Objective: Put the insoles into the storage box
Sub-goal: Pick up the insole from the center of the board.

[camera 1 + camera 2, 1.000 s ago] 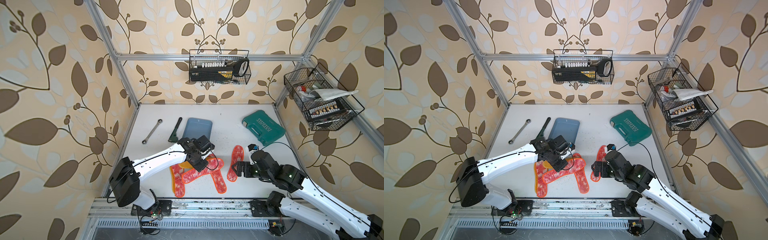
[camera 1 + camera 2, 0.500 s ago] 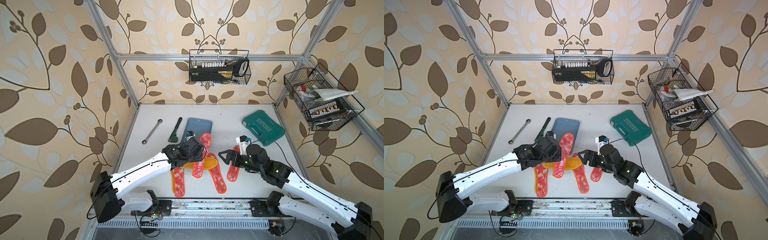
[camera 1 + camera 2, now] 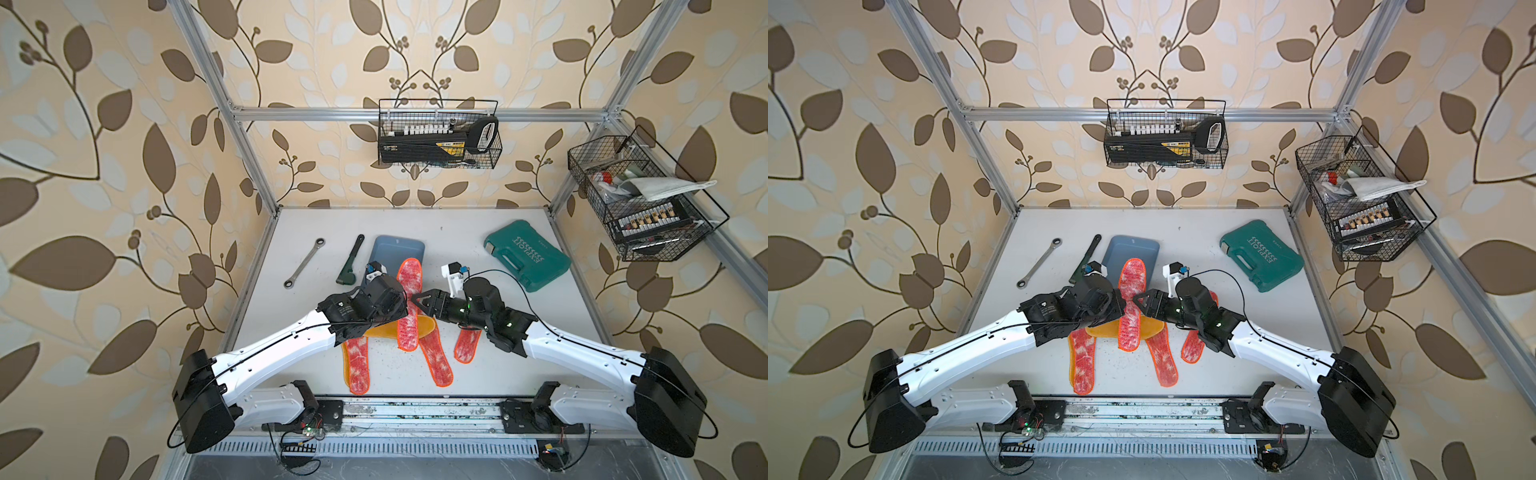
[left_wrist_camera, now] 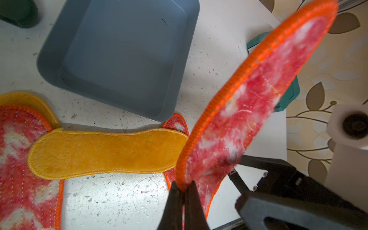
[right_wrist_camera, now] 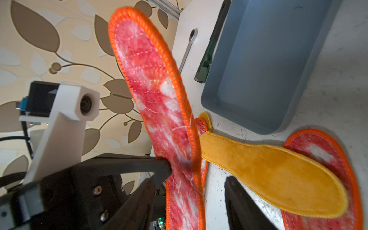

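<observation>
My left gripper [image 4: 183, 187] is shut on the orange edge of one red-white insole [image 3: 409, 286] [image 3: 1131, 282] and holds it tilted above the table, its tip over the near end of the blue-grey storage box [image 3: 399, 249] [image 4: 119, 55], which has nothing in it. My right gripper [image 5: 191, 179] [image 3: 417, 299] is open, with a jaw on either side of that same insole [image 5: 157, 89]. Beneath lie a yellow-side-up insole [image 4: 107, 153] [image 5: 268, 175] and three red-side-up ones [image 3: 358, 365] [image 3: 436, 361] [image 3: 467, 345].
A wrench [image 3: 303, 264] and a green-handled tool [image 3: 351, 262] lie left of the box. A teal tool case [image 3: 525, 259] sits at the back right. Wire baskets hang on the back wall [image 3: 438, 133] and the right wall [image 3: 636, 199].
My left gripper has lifted one insole off the pile and swung it toward the box. My right gripper has moved left to that insole, and its jaws have narrowed around it.
</observation>
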